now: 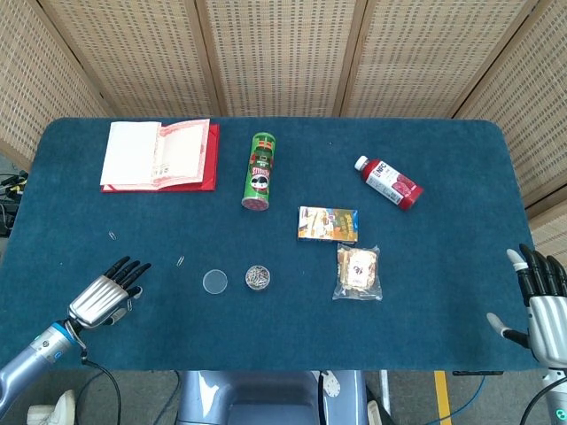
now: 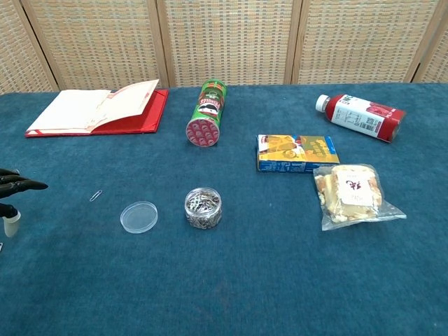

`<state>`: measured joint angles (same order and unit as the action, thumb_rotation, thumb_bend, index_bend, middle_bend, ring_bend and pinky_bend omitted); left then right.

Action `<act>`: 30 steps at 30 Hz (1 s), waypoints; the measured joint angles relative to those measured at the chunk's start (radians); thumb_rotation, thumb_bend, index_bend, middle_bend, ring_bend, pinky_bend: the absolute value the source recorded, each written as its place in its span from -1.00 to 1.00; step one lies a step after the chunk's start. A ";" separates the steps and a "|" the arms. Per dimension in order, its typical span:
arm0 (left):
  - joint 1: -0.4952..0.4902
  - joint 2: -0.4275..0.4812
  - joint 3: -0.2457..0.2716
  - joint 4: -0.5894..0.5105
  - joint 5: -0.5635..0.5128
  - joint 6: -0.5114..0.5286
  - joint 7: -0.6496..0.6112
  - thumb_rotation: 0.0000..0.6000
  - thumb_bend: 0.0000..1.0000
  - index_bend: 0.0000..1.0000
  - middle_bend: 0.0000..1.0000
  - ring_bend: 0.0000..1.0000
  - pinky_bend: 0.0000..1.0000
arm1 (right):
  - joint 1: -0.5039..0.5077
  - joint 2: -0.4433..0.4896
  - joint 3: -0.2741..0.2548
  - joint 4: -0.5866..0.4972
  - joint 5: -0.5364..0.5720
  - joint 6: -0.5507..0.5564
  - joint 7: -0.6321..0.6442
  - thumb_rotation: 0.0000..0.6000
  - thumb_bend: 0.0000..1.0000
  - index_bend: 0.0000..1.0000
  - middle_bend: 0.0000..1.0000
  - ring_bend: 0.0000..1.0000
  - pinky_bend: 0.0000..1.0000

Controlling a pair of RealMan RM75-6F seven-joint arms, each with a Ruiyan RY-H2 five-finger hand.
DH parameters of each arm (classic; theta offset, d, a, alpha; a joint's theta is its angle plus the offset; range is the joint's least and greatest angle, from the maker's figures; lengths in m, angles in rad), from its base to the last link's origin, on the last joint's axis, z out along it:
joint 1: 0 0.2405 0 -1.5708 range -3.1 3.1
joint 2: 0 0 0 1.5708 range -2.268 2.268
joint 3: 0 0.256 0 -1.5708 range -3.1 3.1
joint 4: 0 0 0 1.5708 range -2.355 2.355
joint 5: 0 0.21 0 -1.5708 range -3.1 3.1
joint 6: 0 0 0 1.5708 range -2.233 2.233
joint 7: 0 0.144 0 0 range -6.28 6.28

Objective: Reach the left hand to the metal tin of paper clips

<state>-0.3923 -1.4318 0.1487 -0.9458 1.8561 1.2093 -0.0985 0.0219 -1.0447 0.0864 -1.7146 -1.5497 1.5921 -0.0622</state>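
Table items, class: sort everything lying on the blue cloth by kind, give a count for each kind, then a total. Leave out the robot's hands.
Food and drink: 4 – crisp can, bottle, box, snack bag
Stationery: 1 – open book
Clip containers: 2 – tin of paper clips, its lid
Loose paper clips: 3 visible
Total: 10

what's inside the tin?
Tin is open and holds a heap of paper clips; its lid lies beside it. Anything under the heap is covered.
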 measured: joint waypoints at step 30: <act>0.005 -0.068 0.038 0.089 -0.046 0.004 -0.013 1.00 -0.28 -0.11 -1.00 -1.00 -1.00 | -0.005 0.011 -0.001 -0.001 -0.006 0.009 0.028 1.00 -1.00 -1.00 -1.00 -1.00 -1.00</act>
<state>-0.3874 -1.5000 0.1867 -0.8570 1.8096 1.2134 -0.1118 0.0173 -1.0334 0.0854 -1.7159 -1.5554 1.6009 -0.0342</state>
